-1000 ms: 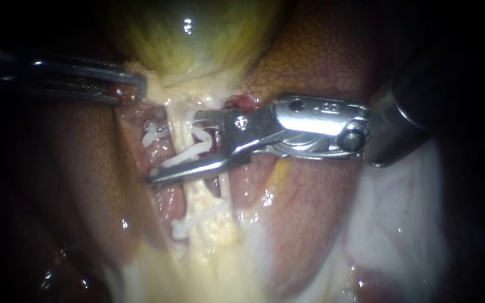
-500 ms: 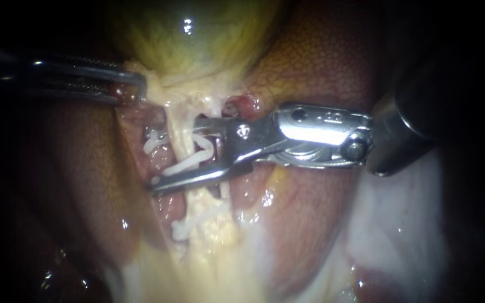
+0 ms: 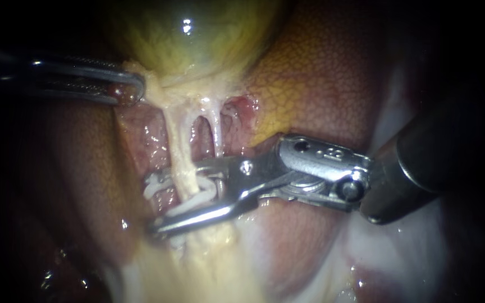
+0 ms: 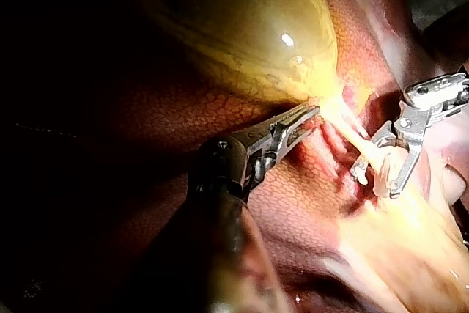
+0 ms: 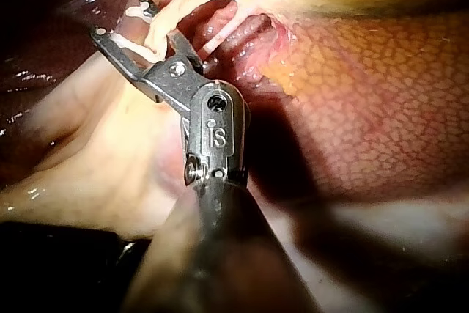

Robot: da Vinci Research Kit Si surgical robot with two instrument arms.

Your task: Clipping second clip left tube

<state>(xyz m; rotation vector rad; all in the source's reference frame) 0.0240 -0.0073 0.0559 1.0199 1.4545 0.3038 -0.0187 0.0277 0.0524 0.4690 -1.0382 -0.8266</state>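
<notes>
left instrument [image 3: 135, 90] shaft lost in darkness at left edge, right instrument [image 3: 175, 196] shaft cut off at right, clip [image 3: 197, 199] partly behind left tube [image 3: 178, 146], gallbladder [image 3: 192, 45] far end out of view

Stamped marks are seen on the right instrument's wrist housing [image 3: 321, 152] in the endoscope view. Marks are also seen on the same housing [image 5: 218, 135] in the right wrist view. They are not transcribed. No other text, label, brand, number or sign can be read.
</notes>
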